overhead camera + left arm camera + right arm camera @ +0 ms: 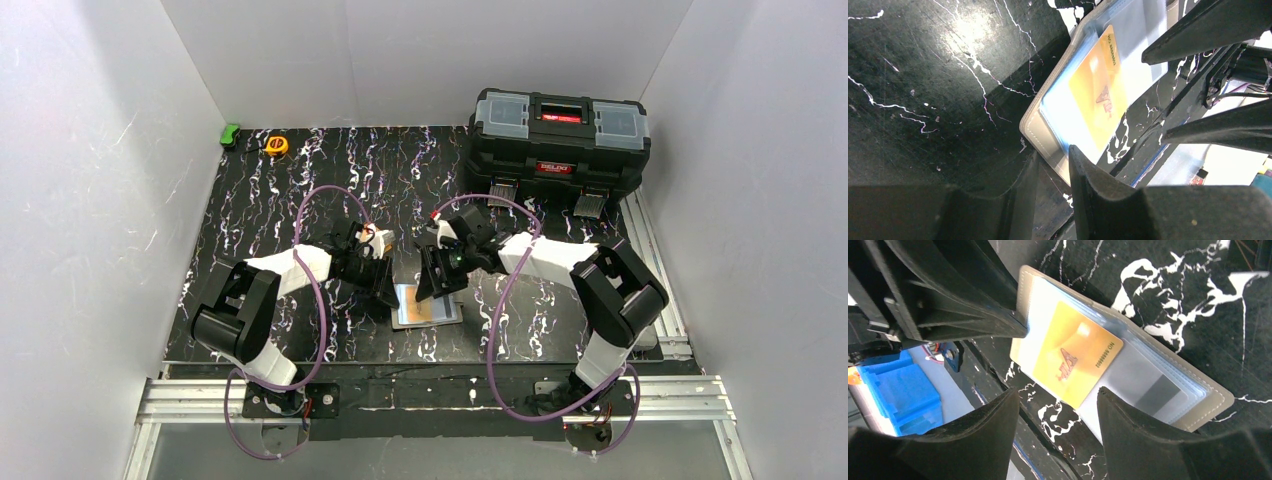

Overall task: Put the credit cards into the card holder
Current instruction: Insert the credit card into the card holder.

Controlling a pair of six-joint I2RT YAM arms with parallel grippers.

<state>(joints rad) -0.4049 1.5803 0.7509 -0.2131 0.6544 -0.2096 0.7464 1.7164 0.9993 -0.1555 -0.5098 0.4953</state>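
- While the taupe, leather-like folding card holder is lying opened flat on the black, white-veined counter, both arms are leaning in over it near the counter's front edge.
- Its stitched grey-brown cover is showing as a narrow border around a stack of pale, clear plastic sleeves.
- A yellow-orange plastic card, bearing a reddish emblem and a line of dark print along one short end, is sitting among those sleeves toward one end of the holder. Whether it is fully pocketed is unclear.
- The left pincer is pinching the edge of the cover between nearly closed fingers.
- The right pincer is hovering over the card, its fingers spread wide and gripping nothing.
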